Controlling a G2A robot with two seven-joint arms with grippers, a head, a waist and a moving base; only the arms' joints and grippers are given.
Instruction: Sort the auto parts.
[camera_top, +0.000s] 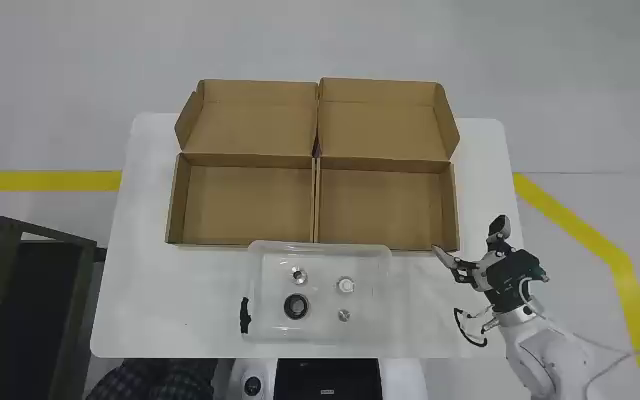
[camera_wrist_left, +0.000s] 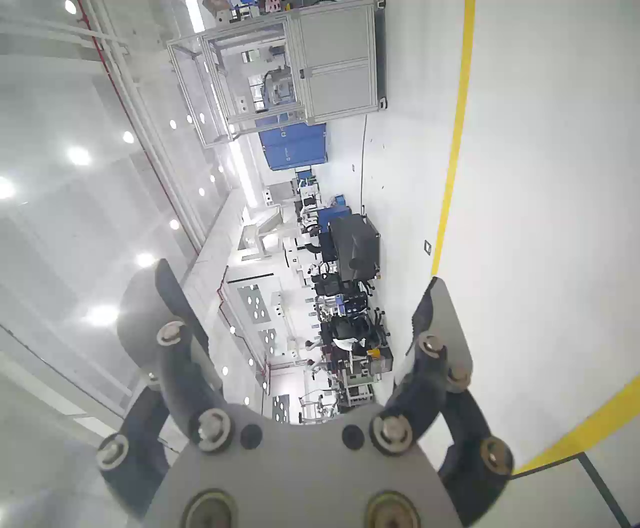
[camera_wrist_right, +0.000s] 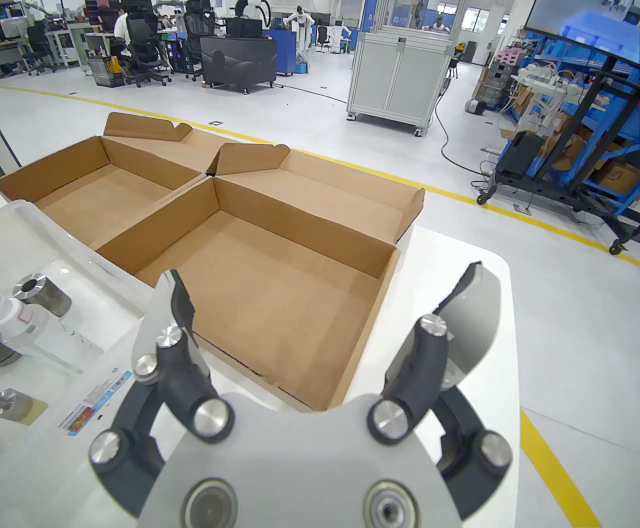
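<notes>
both grippers open, parts lying in the clear bin

the auto parts sit in a clear plastic bin (camera_top: 378, 300) at the robot's edge of the white table (camera_top: 140, 260): a steel cylinder (camera_top: 296, 272), a white piece (camera_top: 346, 285), a black ring (camera_top: 296, 305) and a small metal piece (camera_top: 343, 315), each apart from the others. just behind the bin two open cardboard boxes stand side by side, walls touching, lids folded back: the left box (camera_top: 245, 205) and the right box (camera_top: 385, 208). the right gripper (camera_top: 455, 288) hangs at the table's right edge, beside the front corner of the right box, its jaws spread wide. the left gripper (camera_wrist_left: 300, 280) points out across the room, a yellow floor line (camera_wrist_left: 452, 150) beyond it, its jaws likewise well apart.
</notes>
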